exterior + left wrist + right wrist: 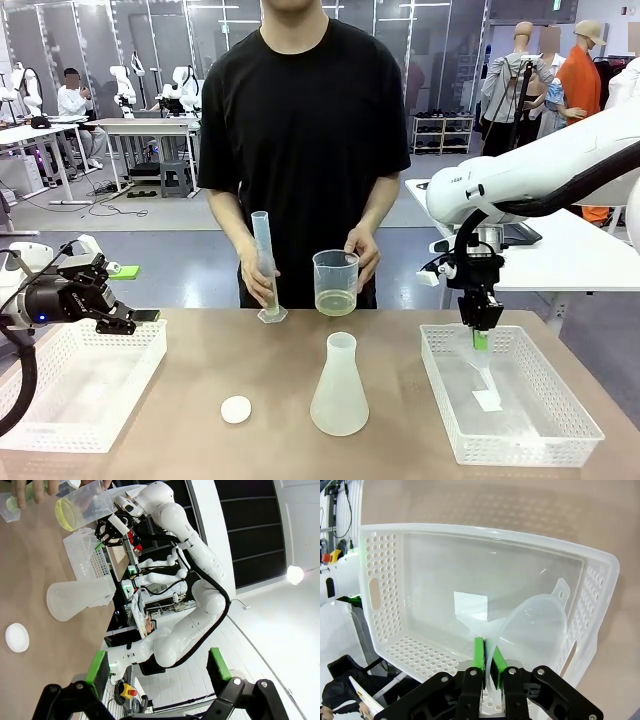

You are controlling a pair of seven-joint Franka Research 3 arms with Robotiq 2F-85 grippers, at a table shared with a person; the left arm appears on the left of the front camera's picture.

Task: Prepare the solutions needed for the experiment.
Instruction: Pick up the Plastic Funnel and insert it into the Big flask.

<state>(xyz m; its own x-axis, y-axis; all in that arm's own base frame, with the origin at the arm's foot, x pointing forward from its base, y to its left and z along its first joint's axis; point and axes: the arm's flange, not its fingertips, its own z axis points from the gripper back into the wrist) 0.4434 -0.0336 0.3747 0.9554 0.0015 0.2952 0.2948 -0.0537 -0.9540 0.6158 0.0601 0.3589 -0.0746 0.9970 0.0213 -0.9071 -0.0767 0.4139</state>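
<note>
The solutions (335, 301) are a pale yellow-green liquid in the bottom of a clear beaker (335, 280) that the person holds up in one hand at the far side. The person's other hand grips a tall graduated cylinder (264, 262) standing on the table. The beaker's liquid (67, 515) also shows in the left wrist view. My right gripper (481, 338) is down in the right basket (560, 400), shut on the rim of a clear funnel (535, 625) between its green pads (479, 655). My left gripper (125, 295) hangs open and holds nothing over the left basket (90, 420).
A translucent conical flask (339, 385) stands upright at the table's middle, with a small white round cap (236, 409) to its left. Flask (75, 597) and cap (17, 637) appear in the left wrist view too. A white label (470, 606) lies on the right basket's floor.
</note>
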